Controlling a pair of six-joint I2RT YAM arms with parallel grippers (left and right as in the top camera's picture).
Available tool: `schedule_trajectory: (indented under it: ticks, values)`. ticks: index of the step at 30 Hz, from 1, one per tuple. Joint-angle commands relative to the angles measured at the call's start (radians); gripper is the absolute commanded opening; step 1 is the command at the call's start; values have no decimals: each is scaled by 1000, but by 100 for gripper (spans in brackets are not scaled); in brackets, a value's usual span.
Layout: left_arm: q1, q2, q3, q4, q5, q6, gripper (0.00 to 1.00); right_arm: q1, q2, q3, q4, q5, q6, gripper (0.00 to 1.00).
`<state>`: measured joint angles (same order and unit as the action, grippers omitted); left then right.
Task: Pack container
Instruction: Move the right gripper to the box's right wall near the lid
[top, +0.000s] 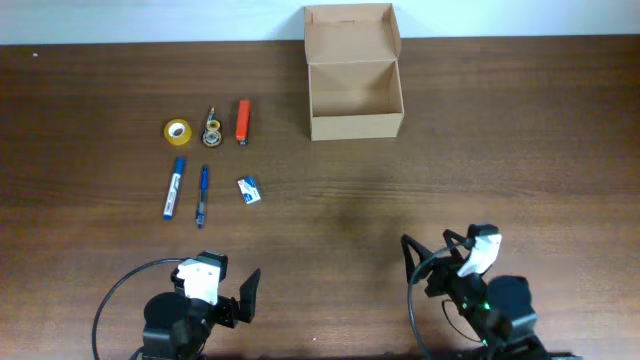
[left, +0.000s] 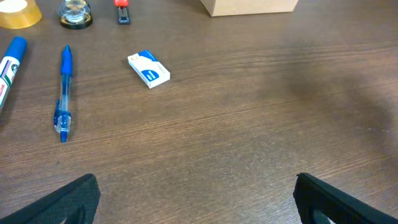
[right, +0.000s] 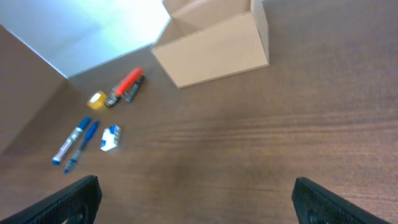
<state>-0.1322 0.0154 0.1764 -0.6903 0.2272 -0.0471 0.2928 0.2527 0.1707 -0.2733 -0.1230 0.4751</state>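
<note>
The container (top: 355, 95), a tan cardboard box, stands at the back of the table with its flap lid (top: 350, 28) folded open behind it; its inside looks empty. It shows again in the right wrist view (right: 214, 53). Left of it lie a yellow tape roll (top: 177, 131), a small round item (top: 212, 130), an orange-red item (top: 242, 120), a blue marker (top: 174, 187), a blue pen (top: 203, 195) and a small white-and-blue box (top: 249, 190). My left gripper (left: 196, 199) is open near the front edge, short of the pen (left: 64, 93). My right gripper (right: 196, 196) is open at the front right, holding nothing.
The brown wooden table (top: 500, 150) meets a white wall at the back. Black cables loop beside both arm bases at the front edge.
</note>
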Motion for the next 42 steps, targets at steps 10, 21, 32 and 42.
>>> schedule_trajectory:
  ticks: [10,21,32,42]
  values:
    - [5,-10,-5,3,-7,-5,99,7,578,217,196,56,4,99]
    - [5,-10,-5,3,-7,-5,99,7,1081,676,183,30,-188,99]
    - [5,-10,-5,3,-7,-5,99,-103,1429,1057,168,-33,-340,99]
    - [5,-10,-5,3,-7,-5,99,-151,1724,1348,68,-80,-424,92]
